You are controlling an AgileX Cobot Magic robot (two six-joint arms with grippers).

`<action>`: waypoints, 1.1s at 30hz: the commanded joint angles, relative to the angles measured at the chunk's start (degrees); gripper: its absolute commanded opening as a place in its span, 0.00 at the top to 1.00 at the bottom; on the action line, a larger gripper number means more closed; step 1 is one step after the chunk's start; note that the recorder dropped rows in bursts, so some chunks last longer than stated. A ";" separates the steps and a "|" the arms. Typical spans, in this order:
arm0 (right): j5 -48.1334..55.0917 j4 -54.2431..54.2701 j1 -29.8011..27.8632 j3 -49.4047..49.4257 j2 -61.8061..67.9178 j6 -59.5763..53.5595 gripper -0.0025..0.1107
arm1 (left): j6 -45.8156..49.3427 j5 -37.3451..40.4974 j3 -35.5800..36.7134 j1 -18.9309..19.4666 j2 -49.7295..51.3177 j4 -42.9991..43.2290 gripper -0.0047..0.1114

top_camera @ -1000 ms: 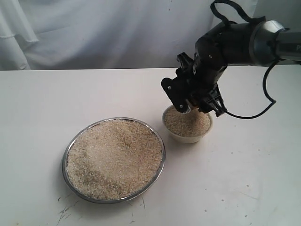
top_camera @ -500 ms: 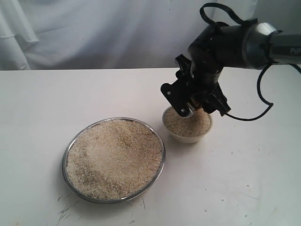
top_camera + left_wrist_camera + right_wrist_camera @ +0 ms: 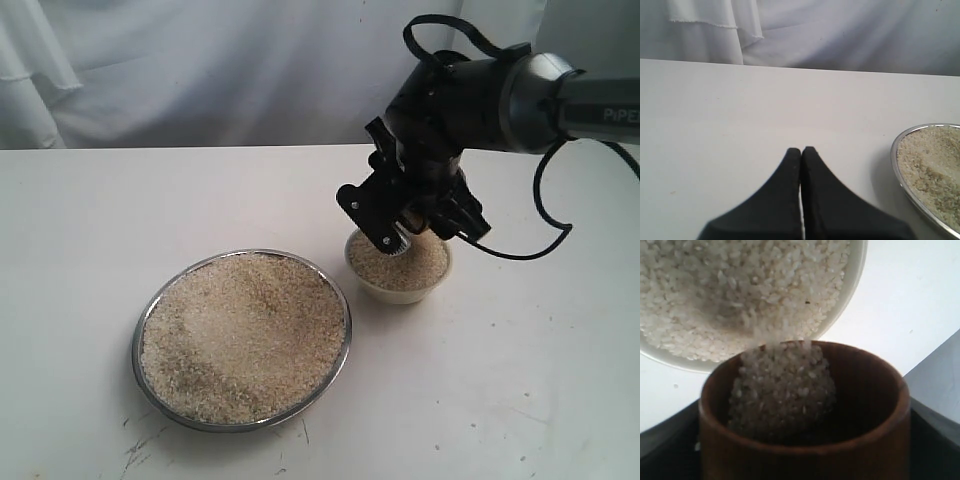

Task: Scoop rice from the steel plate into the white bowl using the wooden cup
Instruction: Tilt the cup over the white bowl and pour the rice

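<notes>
Two grippers: right gripper [image 3: 418,228] pinches wooden cup [image 3: 805,452] pouring rice [image 3: 782,390] into white bowl [image 3: 400,291]; left gripper [image 3: 801,152] pressed together.

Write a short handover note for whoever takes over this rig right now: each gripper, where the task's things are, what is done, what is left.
Left gripper: shut, empty, above the table beside the steel plate.
Right gripper: shut on the wooden cup, tilted over the white bowl.
Done: rice is sliding from the cup into the bowl, which looks nearly full.
Left: finish the pour; the plate holds plenty of rice, though the bowl has little room.
</notes>
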 commanded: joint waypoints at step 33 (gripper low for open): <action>4.44 -11.04 3.31 0.15 -0.37 2.74 0.98 | 0.01 -0.81 0.28 -0.15 -0.24 0.06 0.96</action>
